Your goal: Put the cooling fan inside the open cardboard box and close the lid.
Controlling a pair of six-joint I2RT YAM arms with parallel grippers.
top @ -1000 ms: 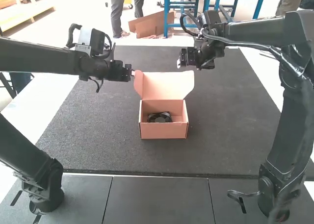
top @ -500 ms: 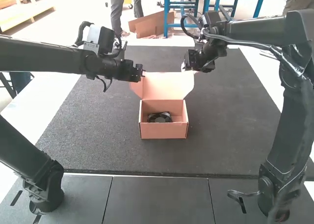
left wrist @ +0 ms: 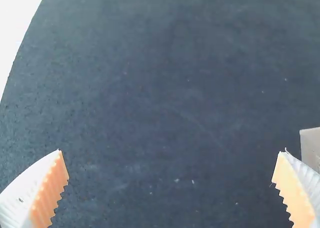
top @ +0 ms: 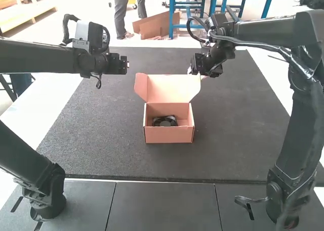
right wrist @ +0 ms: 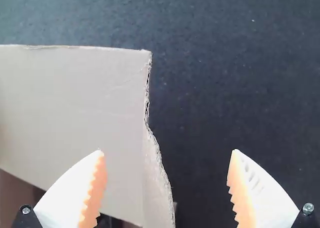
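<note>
Cardboard box (top: 169, 130) stands open on the black mat (top: 91, 135) covering the worktop in the high view, the cooling fan (top: 164, 121) lying inside and the lid (top: 167, 89) upright. The left gripper (top: 124, 64) hangs off the lid's left corner, and the right gripper (top: 196, 69) is at its right corner. In the left wrist view, white ribbed fingers (left wrist: 47, 188) are spread wide above the mat (left wrist: 150, 88). In the right wrist view, fingers (right wrist: 250, 188) are apart and straddle the lid's (right wrist: 75, 103) side edge.
</note>
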